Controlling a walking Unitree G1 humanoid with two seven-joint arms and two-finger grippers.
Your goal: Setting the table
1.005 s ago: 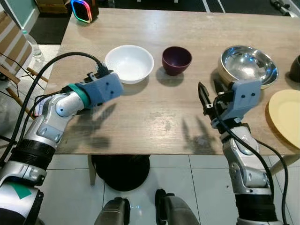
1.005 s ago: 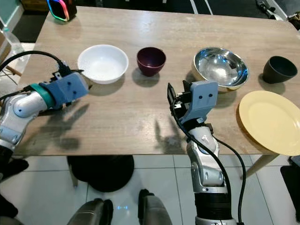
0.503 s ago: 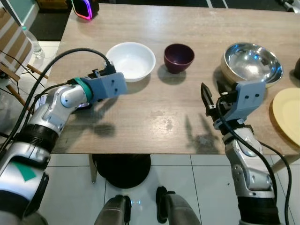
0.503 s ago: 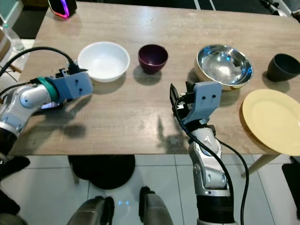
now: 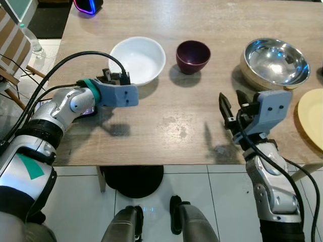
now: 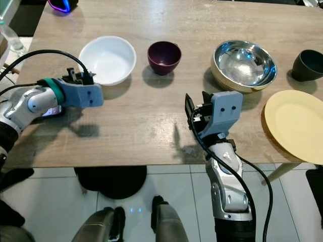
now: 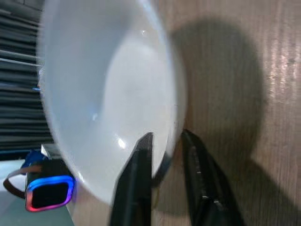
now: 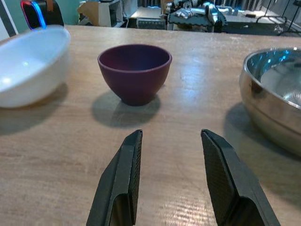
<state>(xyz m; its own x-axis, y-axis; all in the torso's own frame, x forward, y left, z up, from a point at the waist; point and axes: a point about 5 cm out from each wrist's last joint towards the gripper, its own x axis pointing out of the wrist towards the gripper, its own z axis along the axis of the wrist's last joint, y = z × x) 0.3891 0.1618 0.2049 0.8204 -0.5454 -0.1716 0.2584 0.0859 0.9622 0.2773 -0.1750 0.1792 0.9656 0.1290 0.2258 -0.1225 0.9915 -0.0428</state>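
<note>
you're at a wooden table (image 5: pixel 202 20) with tiled floor below. using the white bowl (image 5: pixel 137 59) as your marker: it sits at the table's left end, the steel bowl (image 5: pixel 275 61) well to its right, the purple cup (image 5: pixel 193 55) just beside it. your left gripper (image 7: pixel 162 157) straddles its near rim, one finger inside, one outside, not yet clamped. it's probably ceramic: stiff, slick, chippable, so pinch the rim squarely. your right gripper (image 8: pixel 169 183) hovers spread, empty.

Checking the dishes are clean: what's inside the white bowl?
The white bowl looks empty, bare and white inside. The left gripper straddles its near rim, hiding a small strip there.
</note>
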